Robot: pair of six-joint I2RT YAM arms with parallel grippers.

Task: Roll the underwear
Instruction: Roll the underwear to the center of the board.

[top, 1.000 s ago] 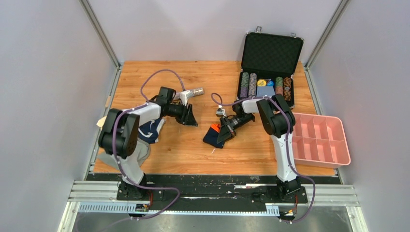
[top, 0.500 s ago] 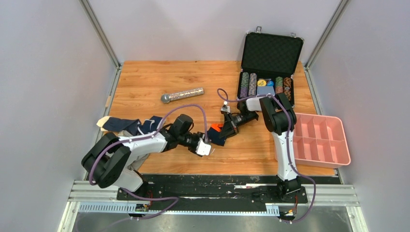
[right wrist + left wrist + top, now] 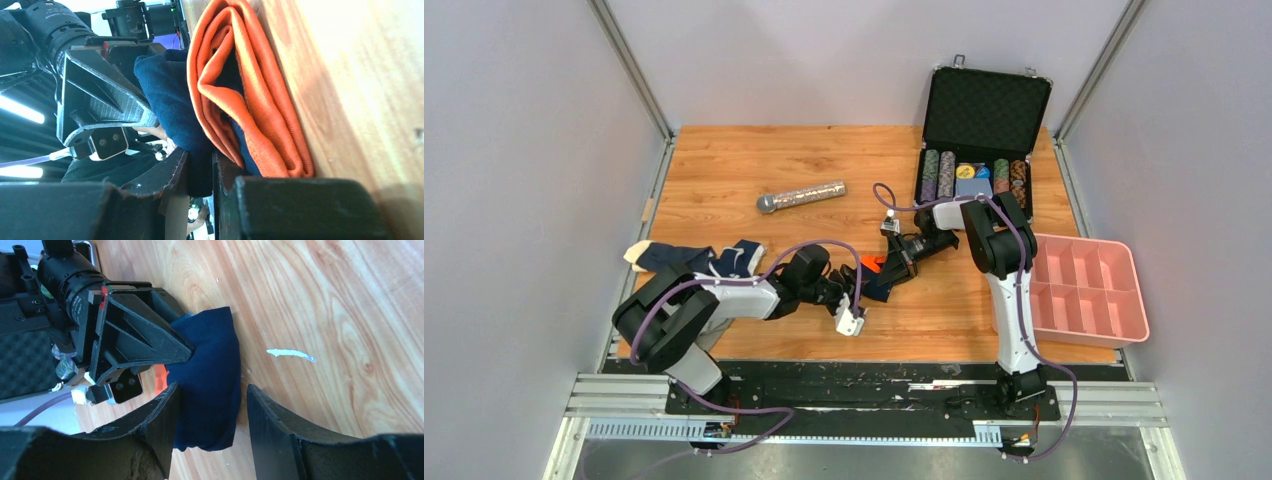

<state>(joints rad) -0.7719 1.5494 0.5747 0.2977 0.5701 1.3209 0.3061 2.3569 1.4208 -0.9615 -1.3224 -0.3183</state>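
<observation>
The left gripper (image 3: 211,392) has swung to the middle of the table (image 3: 774,160), jaws open astride the end of the navy underwear (image 3: 210,360). The right gripper (image 3: 200,165) pinches that cloth tight. The striped pair (image 3: 692,258) lies far left.

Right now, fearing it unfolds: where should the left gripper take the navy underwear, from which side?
Probably the navy underwear by its free rounded end, from opposite the right gripper, which pinches the orange end; the open left gripper straddles it.
</observation>
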